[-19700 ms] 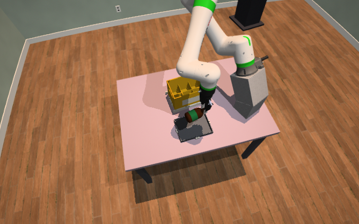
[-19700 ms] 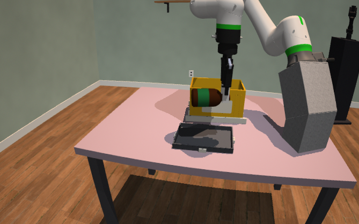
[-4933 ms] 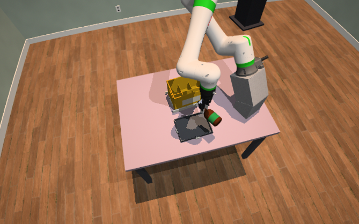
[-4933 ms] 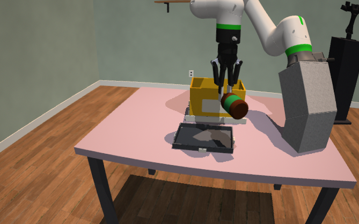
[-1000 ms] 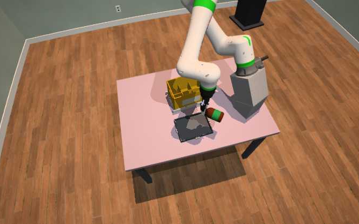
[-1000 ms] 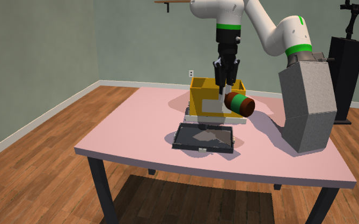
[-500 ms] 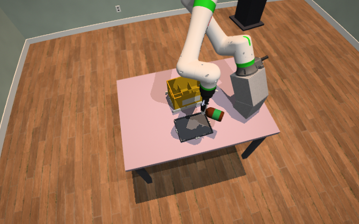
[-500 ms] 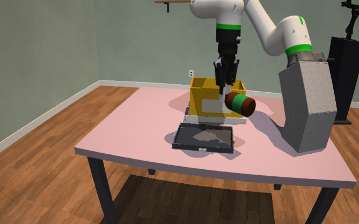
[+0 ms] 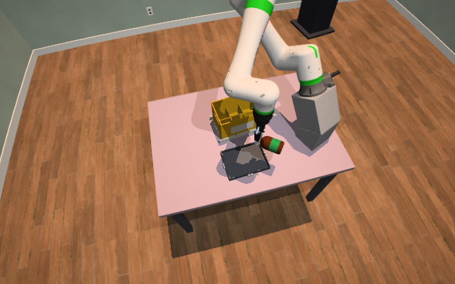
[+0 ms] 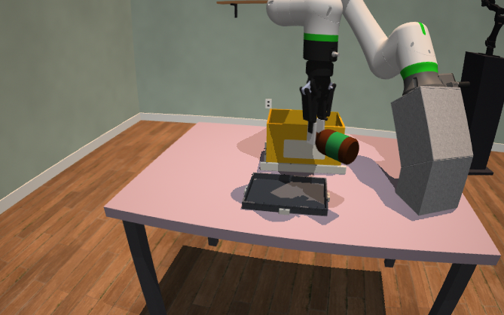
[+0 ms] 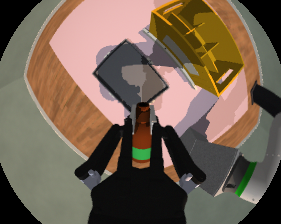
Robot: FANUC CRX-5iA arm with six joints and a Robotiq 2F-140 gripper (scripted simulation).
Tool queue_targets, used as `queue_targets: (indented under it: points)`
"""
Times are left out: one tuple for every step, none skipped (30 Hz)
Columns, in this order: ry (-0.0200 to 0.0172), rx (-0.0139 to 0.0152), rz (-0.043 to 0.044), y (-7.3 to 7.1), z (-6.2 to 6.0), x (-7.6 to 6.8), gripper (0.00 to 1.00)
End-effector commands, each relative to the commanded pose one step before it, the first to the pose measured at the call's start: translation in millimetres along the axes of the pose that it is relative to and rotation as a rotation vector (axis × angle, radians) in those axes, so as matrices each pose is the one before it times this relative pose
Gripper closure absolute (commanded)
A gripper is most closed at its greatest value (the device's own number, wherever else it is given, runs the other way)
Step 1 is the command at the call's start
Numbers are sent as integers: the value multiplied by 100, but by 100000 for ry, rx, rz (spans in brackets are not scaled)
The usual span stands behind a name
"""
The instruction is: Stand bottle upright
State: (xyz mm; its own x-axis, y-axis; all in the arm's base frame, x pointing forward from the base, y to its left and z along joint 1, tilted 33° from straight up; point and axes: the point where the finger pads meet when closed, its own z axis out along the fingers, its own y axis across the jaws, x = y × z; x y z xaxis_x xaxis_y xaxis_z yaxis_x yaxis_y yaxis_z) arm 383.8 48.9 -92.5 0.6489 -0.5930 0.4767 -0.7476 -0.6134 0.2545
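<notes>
The brown bottle [image 9: 272, 144] [image 10: 336, 145] [image 11: 141, 141] with a green band hangs in the air, lying nearly level, its base pointing right in the exterior view. My gripper [image 9: 258, 137] [image 10: 313, 129] [image 11: 143, 110] is shut on its neck end and holds it well above the table. The dark tray [image 9: 227, 166] [image 10: 285, 207] [image 11: 110, 70] lies flat on the pink table [image 9: 186, 169] [image 10: 190, 184], below and a little to the left of the bottle. The yellow crate [image 9: 222, 121] [image 10: 277, 136] [image 11: 197, 36] stands on a pale base just behind the tray.
The arm's grey pedestal [image 9: 316, 116] [image 10: 432, 148] stands on the table's right side, close to the bottle's base. A black stand [image 9: 313, 15] [image 10: 484, 109] is on the floor behind the table.
</notes>
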Motion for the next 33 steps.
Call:
queue_targets:
  points:
    - [-2, 37, -5, -19, -16, -5, 100]
    - [0, 0, 0, 0, 0, 0, 100]
    - [0, 0, 0, 0, 0, 0, 100]
    - [0, 0, 0, 0, 0, 0, 100]
    - [0, 0, 0, 0, 0, 0, 100]
    - [0, 0, 0, 0, 0, 0, 100]
    - [0, 0, 0, 0, 0, 0, 100]
    - [0, 0, 0, 0, 0, 0, 100]
    - [0, 0, 0, 0, 0, 0, 100]
    - [0, 0, 0, 0, 0, 0, 100]
    - [0, 0, 0, 0, 0, 0, 100]
    - [0, 0, 0, 0, 0, 0, 100]
    - [0, 0, 0, 0, 0, 0, 100]
    - [0, 0, 0, 0, 0, 0, 100]
    - [0, 0, 0, 0, 0, 0, 100]
    - [0, 0, 0, 0, 0, 0, 100]
    - [2, 0, 0, 0, 0, 0, 100]
    - [11, -2, -1, 0, 0, -1, 100]
    - [30, -6, -1, 1, 1, -2, 100]
    - [55, -10, -3, 2, 1, -3, 100]
    - [87, -16, -4, 3, 2, -5, 100]
    - [123, -23, -6, 5, 2, -8, 100]
    - [164, -30, -8, 6, 3, -10, 100]
    - [207, -37, -9, 8, 4, -12, 100]
    - [253, -43, -11, 9, 5, -15, 100]
    - [0, 0, 0, 0, 0, 0, 100]
    - [0, 0, 0, 0, 0, 0, 100]
    - [300, -49, -13, 10, 5, -17, 100]
    - [347, -54, -14, 11, 6, -19, 100]
    - [395, -58, -15, 12, 6, -20, 100]
    - [441, -61, -15, 13, 6, -22, 100]
    - [486, -61, -15, 13, 6, -22, 100]
    - [529, -61, -15, 13, 6, -23, 100]
